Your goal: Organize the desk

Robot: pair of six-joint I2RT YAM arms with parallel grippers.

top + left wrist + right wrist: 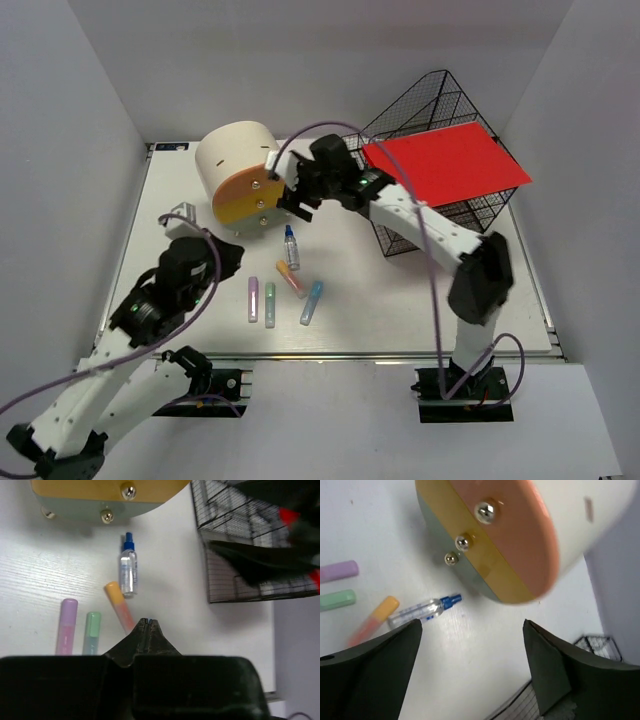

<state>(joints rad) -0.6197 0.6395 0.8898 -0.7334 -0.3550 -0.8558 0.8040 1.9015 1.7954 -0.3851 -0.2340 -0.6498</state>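
The white desk (400,300) holds a clear spray bottle with a blue cap (290,247) and purple (253,298), green (270,304), orange (291,279) and blue (311,302) markers lying near the middle. My right gripper (298,205) is open and empty, hovering by the front of the round drawer box (240,175); in its wrist view (471,623) the bottle (420,611) lies beside its left finger. My left gripper (235,262) is shut and empty. Its tips (146,621) are high above the desk, left of the orange marker (119,605), with the bottle (128,571) beyond.
A black wire basket (420,110) stands tipped at the back right with a red sheet (445,165) on it. The drawer box shows three metal knobs (463,542). White walls enclose the sides.
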